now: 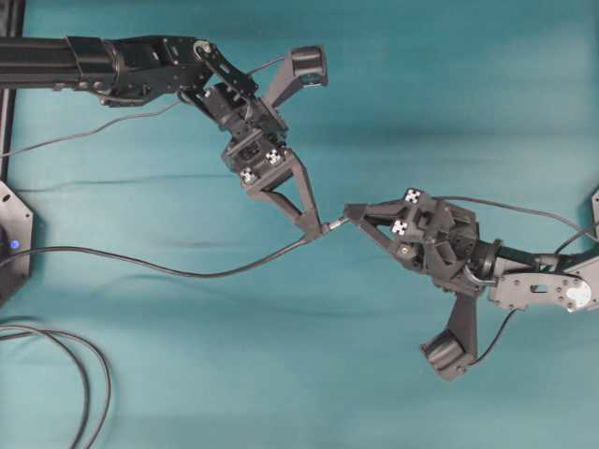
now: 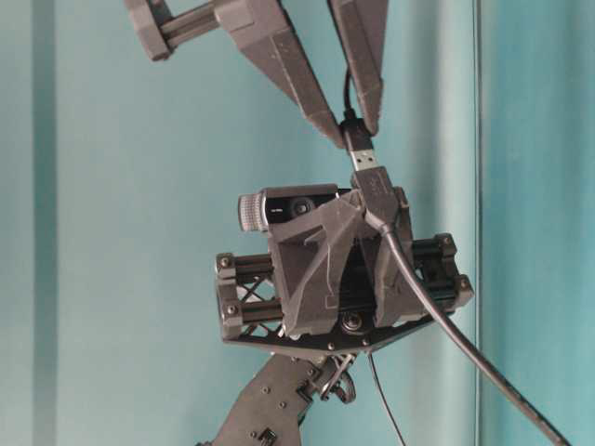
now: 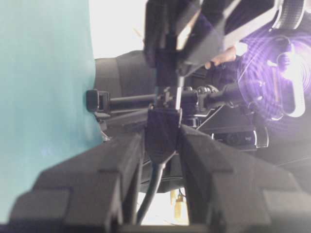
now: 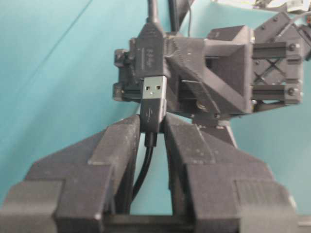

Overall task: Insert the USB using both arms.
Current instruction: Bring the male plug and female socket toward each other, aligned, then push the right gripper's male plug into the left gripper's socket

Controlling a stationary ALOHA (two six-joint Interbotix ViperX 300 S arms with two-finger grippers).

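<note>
Two triangular lattice end effectors, right (image 4: 152,127) pinching shiny silver-tipped USB (image 4: 154,99), left (image 3: 163,145) clamping blunt black socket (image 3: 163,128)

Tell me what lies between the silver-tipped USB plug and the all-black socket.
Nothing: in the right wrist view the silver-tipped USB plug meets the all-black socket tip to mouth, not visibly inserted.

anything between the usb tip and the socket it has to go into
Nothing visible. The USB, held by the right gripper, sits tip to mouth with the socket held by the left gripper.
</note>
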